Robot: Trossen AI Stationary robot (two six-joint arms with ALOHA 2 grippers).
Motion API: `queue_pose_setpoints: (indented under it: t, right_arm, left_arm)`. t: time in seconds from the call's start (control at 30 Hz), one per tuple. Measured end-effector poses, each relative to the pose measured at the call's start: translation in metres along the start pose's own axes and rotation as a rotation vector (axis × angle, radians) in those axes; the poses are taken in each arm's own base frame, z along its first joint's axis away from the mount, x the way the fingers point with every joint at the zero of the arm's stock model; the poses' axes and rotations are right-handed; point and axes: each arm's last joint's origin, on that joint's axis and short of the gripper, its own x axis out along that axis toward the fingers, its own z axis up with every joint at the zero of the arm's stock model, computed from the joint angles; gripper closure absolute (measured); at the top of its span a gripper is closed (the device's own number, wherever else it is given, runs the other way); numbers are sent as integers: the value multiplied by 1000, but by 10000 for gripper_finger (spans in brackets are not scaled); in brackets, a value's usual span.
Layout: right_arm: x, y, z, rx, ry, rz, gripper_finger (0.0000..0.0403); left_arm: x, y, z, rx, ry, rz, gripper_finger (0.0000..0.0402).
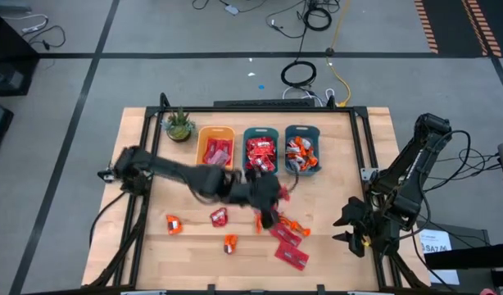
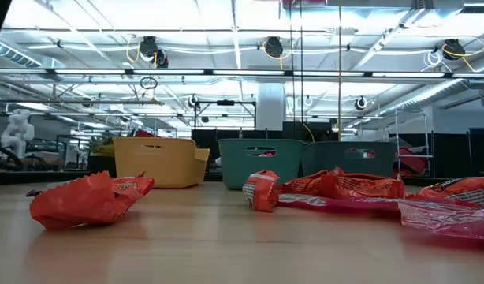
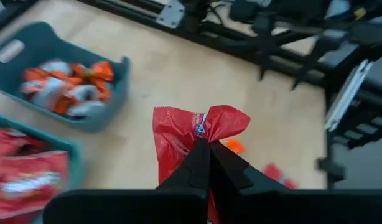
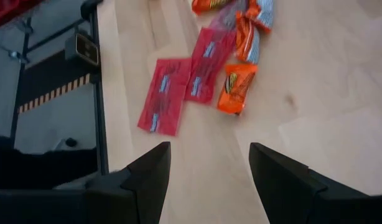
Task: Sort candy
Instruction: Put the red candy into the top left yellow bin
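I am gripping a red crinkly plastic candy packet point(image 3: 191, 134) in my closed left gripper point(image 3: 209, 146) mid-bench; three plastic bins point(image 1: 259, 151) near the far edge are partly filled, several packets point(image 1: 291, 255) remaining loose. My right gripper point(image 4: 209, 163) is waiting open.

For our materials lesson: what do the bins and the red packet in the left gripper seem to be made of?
Bins: the yellow bin and the teal bin look like matte moulded plastic, with even colour and rounded rims. Red packet, pinched in the left gripper: probably glossy plastic film, crinkled and shiny.
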Motion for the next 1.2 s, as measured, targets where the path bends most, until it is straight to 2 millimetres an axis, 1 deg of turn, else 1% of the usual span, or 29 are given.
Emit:
queue_pose_setpoints:
  t: [0.07, 0.17, 0.23, 0.37, 0.47, 0.63, 0.7, 0.8, 0.9, 1.03, 1.2]
  right_arm:
    - [0, 0, 1, 4, -29, -2, 193]
    - [0, 0, 2, 19, -71, -9, 193]
    - [0, 0, 3, 37, -98, -17, 193]
    - [0, -1, 6, 67, -175, -32, 193]
    - [0, -1, 8, 90, -221, -43, 193]
    - [2, -3, 11, 100, -243, -62, 193]
    - [3, -4, 12, 97, -242, -75, 193]
    - [3, -6, 13, 96, -242, -90, 193]
    - [4, -7, 15, 102, -244, -99, 193]
    - [6, -8, 18, 142, -255, -111, 193]
    - [8, -11, 22, 187, -266, -126, 193]
  left_arm:
    - [-6, 21, 8, 35, 12, 9, 396]
    - [-17, 58, 13, 53, 48, 56, 396]
    - [-21, 83, 10, 48, 73, 75, 396]
    - [-21, 129, -9, 23, 94, 72, 396]
    - [-28, 162, -25, -30, 50, 52, 396]
    - [-38, 214, -62, -101, 50, 137, 396]
    - [-43, 230, -71, -135, 20, 168, 396]
    - [-44, 252, -90, -183, 31, 224, 393]
    - [-42, 266, -102, -257, 12, 260, 388]
    - [-41, 277, -109, -247, 31, 337, 386]
    - [-41, 283, -109, -232, 23, 410, 385]
